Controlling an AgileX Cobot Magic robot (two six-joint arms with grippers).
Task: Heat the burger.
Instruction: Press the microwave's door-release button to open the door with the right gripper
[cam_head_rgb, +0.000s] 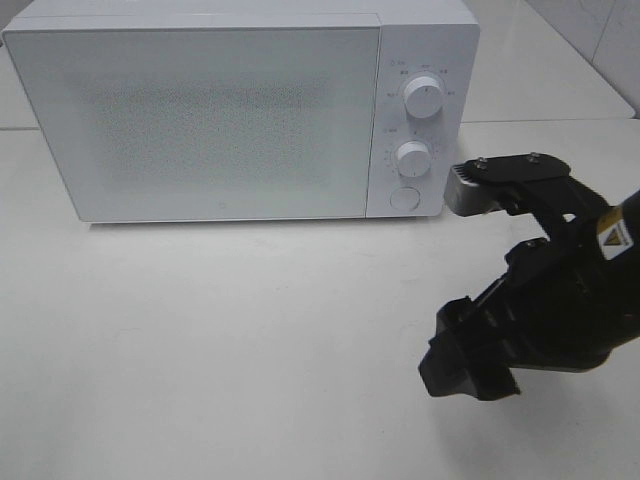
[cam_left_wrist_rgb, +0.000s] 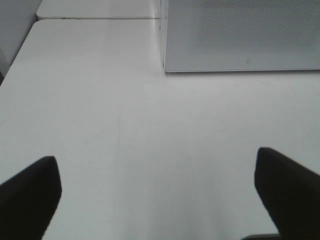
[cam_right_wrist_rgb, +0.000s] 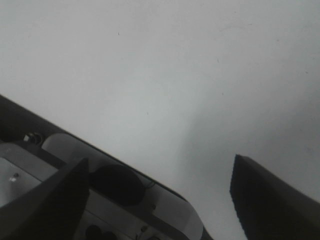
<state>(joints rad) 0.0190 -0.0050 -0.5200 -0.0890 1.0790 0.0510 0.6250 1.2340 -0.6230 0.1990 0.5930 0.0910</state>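
Observation:
The burger shows in none of the views. A white microwave (cam_head_rgb: 200, 110) stands at the back of the white table (cam_head_rgb: 220, 340) with its door closed; its lower front corner also appears in the left wrist view (cam_left_wrist_rgb: 240, 35). My left gripper (cam_left_wrist_rgb: 156, 154) hangs open over bare table in front of the microwave, with nothing between its fingers. My right gripper (cam_right_wrist_rgb: 160, 158) is open too and empty, above bare tabletop. The black right arm (cam_head_rgb: 540, 300) is folded at the right, near the microwave's control side.
Two white knobs (cam_head_rgb: 424, 97) (cam_head_rgb: 412, 155) and a round button (cam_head_rgb: 404, 198) sit on the microwave's right panel. A second table surface (cam_left_wrist_rgb: 95, 9) adjoins behind. Part of the right arm's own body (cam_right_wrist_rgb: 115, 200) fills a corner of the right wrist view.

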